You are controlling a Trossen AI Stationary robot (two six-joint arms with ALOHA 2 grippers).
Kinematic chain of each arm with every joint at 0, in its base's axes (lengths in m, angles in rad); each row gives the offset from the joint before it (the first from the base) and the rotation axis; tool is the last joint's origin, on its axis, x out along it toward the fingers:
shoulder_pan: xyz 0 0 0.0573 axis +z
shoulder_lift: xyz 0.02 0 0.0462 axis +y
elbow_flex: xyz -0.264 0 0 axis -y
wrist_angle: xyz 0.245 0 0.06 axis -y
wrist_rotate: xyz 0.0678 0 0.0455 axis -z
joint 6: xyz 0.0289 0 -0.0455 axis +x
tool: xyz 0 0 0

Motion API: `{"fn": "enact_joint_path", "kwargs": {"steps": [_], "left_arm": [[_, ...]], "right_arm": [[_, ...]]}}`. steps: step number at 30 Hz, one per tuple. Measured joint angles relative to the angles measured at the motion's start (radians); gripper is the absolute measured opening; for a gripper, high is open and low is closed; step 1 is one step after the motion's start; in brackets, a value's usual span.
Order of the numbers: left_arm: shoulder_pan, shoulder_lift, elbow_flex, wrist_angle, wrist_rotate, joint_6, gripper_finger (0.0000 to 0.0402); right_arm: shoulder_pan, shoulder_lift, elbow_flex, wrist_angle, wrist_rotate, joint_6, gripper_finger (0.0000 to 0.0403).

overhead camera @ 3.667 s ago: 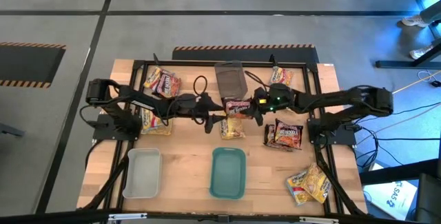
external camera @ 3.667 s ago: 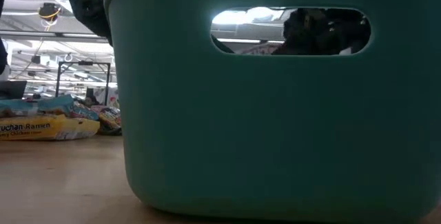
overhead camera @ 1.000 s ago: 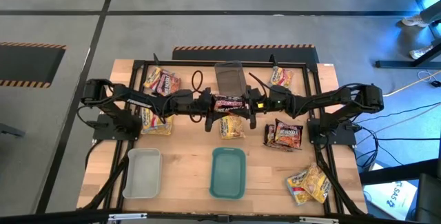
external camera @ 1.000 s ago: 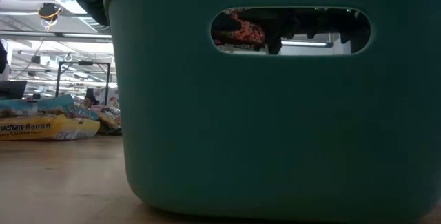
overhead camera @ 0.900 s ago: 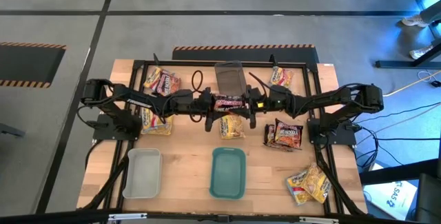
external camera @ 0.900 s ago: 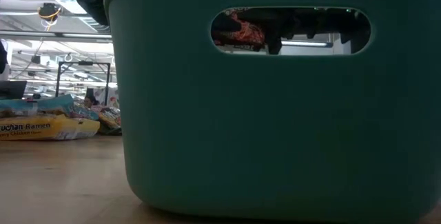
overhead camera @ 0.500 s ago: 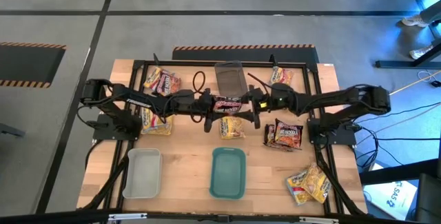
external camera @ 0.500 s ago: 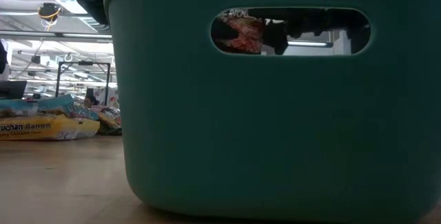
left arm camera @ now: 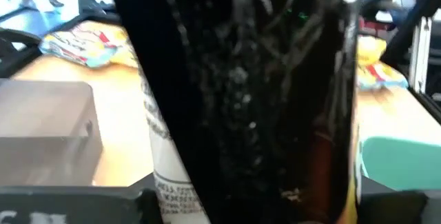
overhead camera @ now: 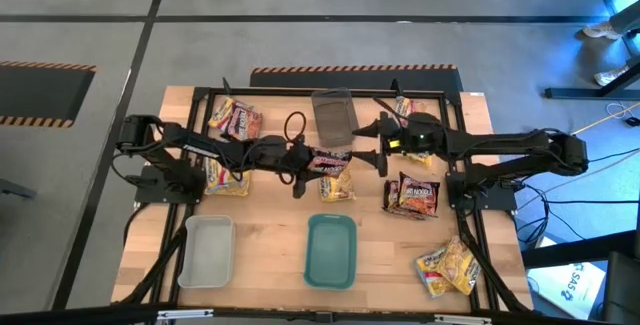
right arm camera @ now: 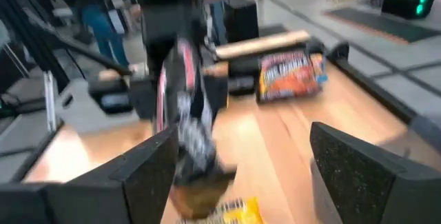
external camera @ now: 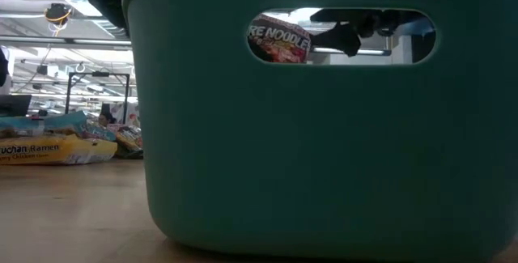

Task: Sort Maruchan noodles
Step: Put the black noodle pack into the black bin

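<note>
A dark maroon noodle packet (overhead camera: pixel 328 161) hangs above the table's middle, and my left gripper (overhead camera: pixel 305 161) is shut on it. Through the teal tray's handle slot in the low view, the packet (external camera: pixel 279 40) shows its printed face. It fills the left wrist view as the dark packet (left arm camera: pixel 241 93). My right gripper (overhead camera: pixel 369 142) stands open just right of it, touching nothing. The right wrist view shows the packet (right arm camera: pixel 185 107) beyond my right gripper (right arm camera: pixel 255 176). A yellow packet (overhead camera: pixel 338 186) lies flat on the table below. My left gripper holds the maroon packet by its left end (overhead camera: pixel 314 162), coming level from the table's left. The packet sticks out toward the right past the fingers, lifted clear of the table and of the yellow packet. The packet hides the fingers in the wrist view.
More packets lie at the far left (overhead camera: pixel 235 120), left (overhead camera: pixel 222 176), far right (overhead camera: pixel 405 110), right (overhead camera: pixel 415 196) and near right (overhead camera: pixel 448 266). A translucent tray (overhead camera: pixel 333 115) stands at the far middle, a grey tray (overhead camera: pixel 208 251) near left, a teal tray (overhead camera: pixel 331 251) near middle.
My right gripper has opened, let go of the maroon packet and risen. The packet stays in my left gripper, has shifted slightly toward the near edge and has turned, so its printed face now shows in the low view.
</note>
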Motion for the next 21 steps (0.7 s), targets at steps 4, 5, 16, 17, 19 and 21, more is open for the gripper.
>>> {"fn": "enact_joint_path", "kwargs": {"steps": [4, 5, 16, 17, 19, 21], "left_arm": [[-0.010, 0.000, 0.000, -0.033, -0.003, 0.001, 0.0150], [-0.010, 0.000, 0.000, -0.037, -0.006, 0.001, 0.0150], [-0.010, 0.000, 0.000, -0.036, -0.009, 0.026, 0.0150], [-0.010, 0.000, 0.000, -0.038, -0.009, 0.026, 0.0150], [-0.010, 0.000, 0.000, -0.040, -0.009, 0.026, 0.0150], [-0.010, 0.000, 0.000, -0.043, -0.010, 0.026, 0.0150]], "right_arm": [[0.000, 0.003, 0.000, 0.090, -0.017, 0.034, 0.0310], [0.000, 0.008, 0.000, 0.109, -0.019, 0.034, 0.0310], [0.000, 0.246, 0.349, -0.335, -0.118, -0.030, 0.0310], [0.000, 0.271, 0.387, -0.386, -0.131, -0.044, 0.0310], [0.000, 0.325, 0.461, -0.468, -0.173, -0.070, 0.0310], [0.001, 0.374, 0.518, -0.521, -0.221, -0.087, 0.0310]]}}
